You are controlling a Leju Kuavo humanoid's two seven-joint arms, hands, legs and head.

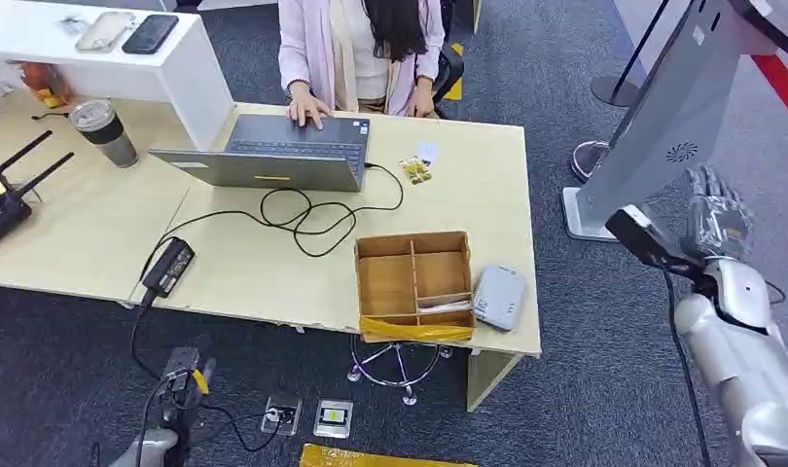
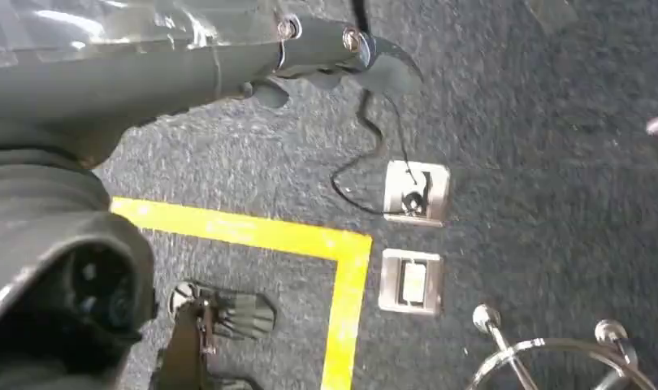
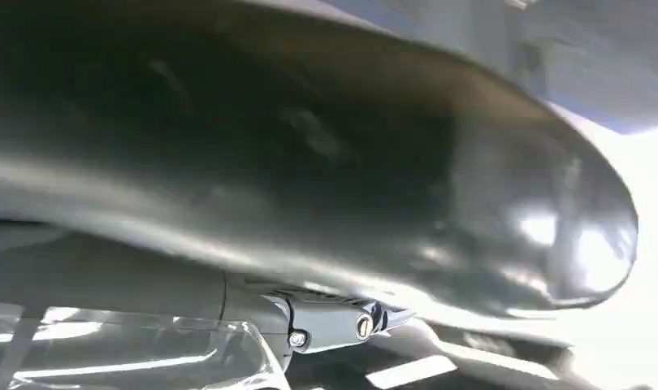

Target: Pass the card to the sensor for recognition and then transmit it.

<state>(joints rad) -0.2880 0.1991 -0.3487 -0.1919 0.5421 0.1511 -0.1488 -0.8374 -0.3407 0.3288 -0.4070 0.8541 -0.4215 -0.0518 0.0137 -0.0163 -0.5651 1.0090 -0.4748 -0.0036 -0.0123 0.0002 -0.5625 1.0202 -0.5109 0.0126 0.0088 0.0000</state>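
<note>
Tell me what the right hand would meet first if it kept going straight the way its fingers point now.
Probably the grey slanted kiosk panel. In the head view the right hand is raised beside the table, fingers pointing up and away toward that panel just above it. Depth is unclear, so it might pass alongside instead.

Right hand point(image 1: 718, 216): raised off the table's right side, over the carpet, fingers up, nothing seen in it.
Table point(image 1: 254, 263): pale wood, cables trailing across it.
Wooden tray point(image 1: 412, 284): near right corner, divided into compartments, yellow strip along its near edge.
Grey sensor point(image 1: 497, 297): just right of the tray, touching or nearly so.
Laptop point(image 1: 283, 154): far side, open, a person's hand point(image 1: 307, 109) on its keyboard.
Cards point(image 1: 420, 163): small pile right of the laptop.
Tumbler point(image 1: 104, 132): far left, upright.
</note>
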